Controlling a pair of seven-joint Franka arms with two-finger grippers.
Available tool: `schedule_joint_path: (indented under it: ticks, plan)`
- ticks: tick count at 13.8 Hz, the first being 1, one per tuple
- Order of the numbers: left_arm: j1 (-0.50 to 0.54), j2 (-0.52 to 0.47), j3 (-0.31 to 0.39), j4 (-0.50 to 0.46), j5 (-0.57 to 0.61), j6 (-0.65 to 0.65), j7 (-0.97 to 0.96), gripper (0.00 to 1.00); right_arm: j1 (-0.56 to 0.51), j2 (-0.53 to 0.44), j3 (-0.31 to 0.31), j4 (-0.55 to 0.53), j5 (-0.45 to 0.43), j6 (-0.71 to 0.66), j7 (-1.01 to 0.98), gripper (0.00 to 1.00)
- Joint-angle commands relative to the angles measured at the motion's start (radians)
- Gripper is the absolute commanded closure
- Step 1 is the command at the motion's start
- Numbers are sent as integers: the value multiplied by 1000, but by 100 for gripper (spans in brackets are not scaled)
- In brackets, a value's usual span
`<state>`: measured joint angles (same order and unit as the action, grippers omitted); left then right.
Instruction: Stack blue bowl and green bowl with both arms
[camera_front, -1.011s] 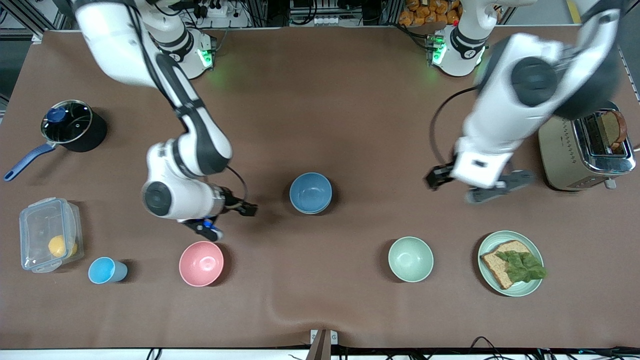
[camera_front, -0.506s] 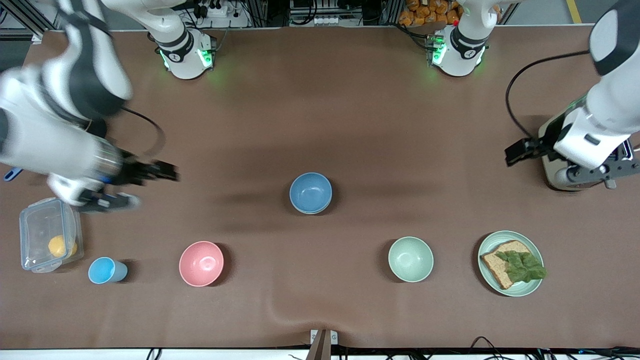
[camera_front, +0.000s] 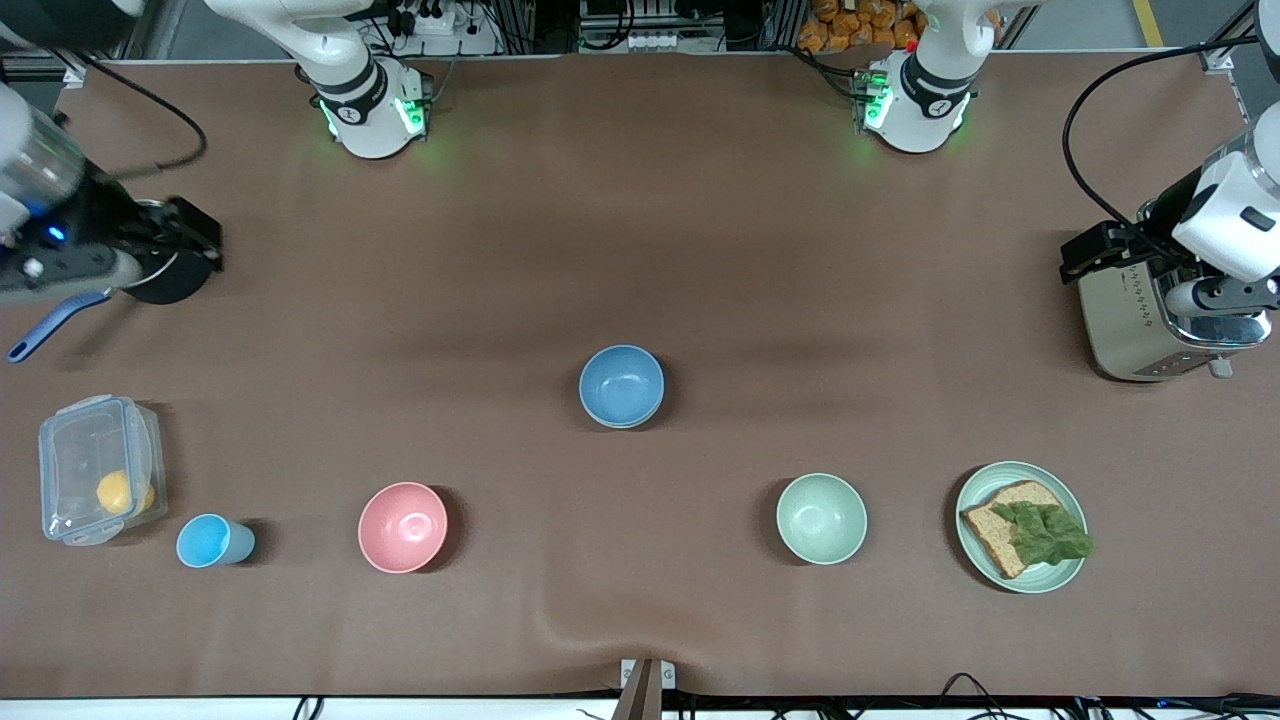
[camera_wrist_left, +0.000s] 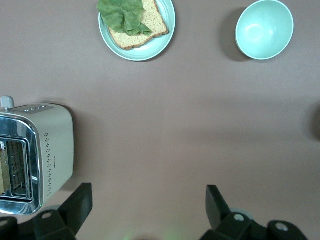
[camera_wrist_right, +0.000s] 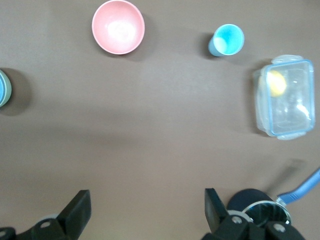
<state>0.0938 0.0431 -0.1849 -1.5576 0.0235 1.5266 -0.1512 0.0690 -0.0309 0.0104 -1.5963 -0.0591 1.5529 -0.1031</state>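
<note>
The blue bowl (camera_front: 621, 384) sits apart from the green bowl (camera_front: 622, 421).

Front view: high, facing the bases. Wrist views: straight down from height, each sharing tabletop (camera_front: 640, 250) ends.

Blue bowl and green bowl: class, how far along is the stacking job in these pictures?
Done: nothing yet; the blue bowl sits apart from the green bowl at mid-table. In hand: nothing; the left gripper hangs open by the toaster, and the right gripper is open by the pot. Left: stacking the two bowls.
</note>
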Motion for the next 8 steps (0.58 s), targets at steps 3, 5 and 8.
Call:
schedule_joint_path:
  ticks: [3, 5, 8]
  plan:
    - [0, -45, -1, -18, -24, -31, 16, 0, -25, -35, -18, -39, -16, 9, -1, 0]
    - [-2, -46, -4, -12, -22, -34, 16, 0, -28, -34, -35, -39, -10, 13, 5, 0]
    - [-3, -43, -7, 1, -24, -36, 13, 0, -51, -24, -49, -36, -5, 19, 10, 0]
